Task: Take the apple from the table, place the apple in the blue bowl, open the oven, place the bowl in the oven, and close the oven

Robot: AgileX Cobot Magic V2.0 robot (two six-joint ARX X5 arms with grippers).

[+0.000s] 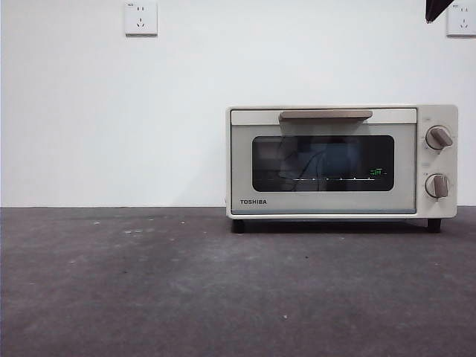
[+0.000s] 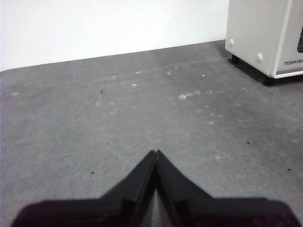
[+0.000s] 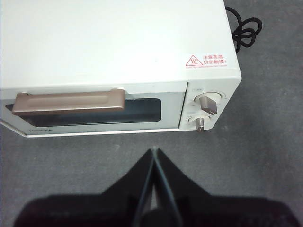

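The cream-white Toshiba oven [image 1: 341,162] stands on the dark grey table [image 1: 186,290] at the right, its door shut under the beige handle [image 1: 325,115]. Through the dark glass something bluish shows dimly; I cannot make out what it is. The apple and the blue bowl are not in view. My right gripper [image 3: 155,151] hovers above and in front of the oven [image 3: 118,61], jaws shut and empty. My left gripper [image 2: 155,152] is shut and empty over bare table, with the oven's corner [image 2: 265,35] well off to its side.
A black power cord [image 3: 244,29] lies coiled beside the oven. Two knobs [image 1: 438,137] sit on the oven's right panel. A black arm tip [image 1: 437,7] shows at the top right corner. Wall sockets [image 1: 140,18] are on the white wall.
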